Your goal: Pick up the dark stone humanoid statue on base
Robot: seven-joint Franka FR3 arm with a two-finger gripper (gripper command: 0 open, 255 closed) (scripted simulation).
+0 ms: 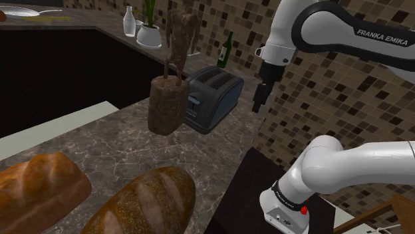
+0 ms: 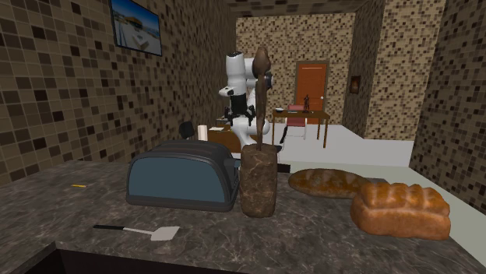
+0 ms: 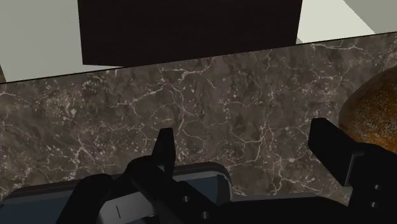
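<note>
Two bread loaves [image 1: 40,189] lie nearest the shoulder camera on the table [image 1: 113,146], well apart from the end effector [image 1: 258,104]. The statue [image 1: 166,103] stands upright on its thick cylindrical base, on the far side of the toaster [image 1: 211,100] from the end effector and just beside that toaster. The end effector hangs in the air above the toaster's edge, its fingers [image 3: 167,143] apart and clamped on nothing. Judged step: approach, with no grasp begun. The next move calls for travel over the toaster, then descent with one finger either side of the slender figure, since the base looks broad. A tiled wall [image 1: 319,106] bounds the side away from the statue. The toaster obstructs any low path, but there is open room above.
</note>
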